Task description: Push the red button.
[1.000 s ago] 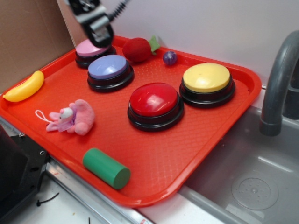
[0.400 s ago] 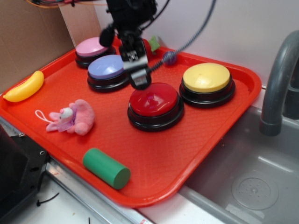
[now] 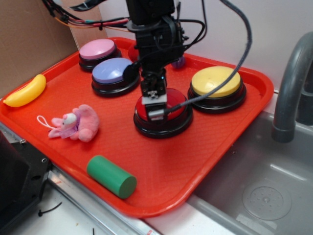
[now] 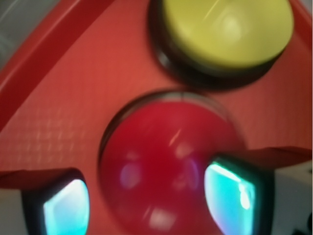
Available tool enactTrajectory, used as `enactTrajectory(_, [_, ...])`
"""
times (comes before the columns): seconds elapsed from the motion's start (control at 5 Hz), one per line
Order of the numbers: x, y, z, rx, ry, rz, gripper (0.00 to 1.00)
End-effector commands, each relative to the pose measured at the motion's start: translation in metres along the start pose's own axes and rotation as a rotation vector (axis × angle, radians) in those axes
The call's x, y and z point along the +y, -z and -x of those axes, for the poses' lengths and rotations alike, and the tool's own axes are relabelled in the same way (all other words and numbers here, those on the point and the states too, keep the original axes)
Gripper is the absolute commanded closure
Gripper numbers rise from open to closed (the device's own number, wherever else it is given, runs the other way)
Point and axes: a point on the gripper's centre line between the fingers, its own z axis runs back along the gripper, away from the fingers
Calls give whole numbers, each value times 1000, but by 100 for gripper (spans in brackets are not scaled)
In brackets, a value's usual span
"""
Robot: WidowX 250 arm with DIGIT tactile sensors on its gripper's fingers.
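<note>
Gripper [image 3: 156, 108] sits over the red button [image 3: 173, 105] at tray [image 3: 205, 147] centre; fingers [image 4: 66, 208] apart w/ the dome between them in wrist view. 4 buttons total: 1 red, 1 yellow [image 3: 216, 81], 1 purple [image 3: 111, 71], 1 pink [image 3: 97, 49]. Also 1 banana [image 3: 25, 91], 1 plush bunny [image 3: 73, 122], 1 green cylinder [image 3: 111, 176].

Lab test rig dressed as a toy kitchen. Grey plastic sink basin [image 3: 266, 196] with a moulded drain and a grey faucet [image 3: 289, 83] on the right. Red cafeteria tray [image 3: 195, 161] holds toys: plastic banana [image 3: 25, 91], pink plush [image 3: 73, 122], green cylinder [image 3: 111, 176]. Backdrop is a cardboard sheet [image 3: 29, 39] against a plain white wall [image 3: 264, 29] (makeshift, not a real home). Loose robot cabling [image 3: 73, 17] runs overhead.
</note>
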Motion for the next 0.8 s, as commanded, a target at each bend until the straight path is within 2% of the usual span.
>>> enactTrajectory(0.0, [-10, -3, 4, 78, -31, 24, 0])
enactTrajectory(0.2, [-8, -19, 4, 104, -51, 15, 0])
enactTrajectory(0.4, [-3, -45, 6, 73, -76, -1, 0])
enactTrajectory(0.6, [-1, -59, 9, 60, -89, -47, 0])
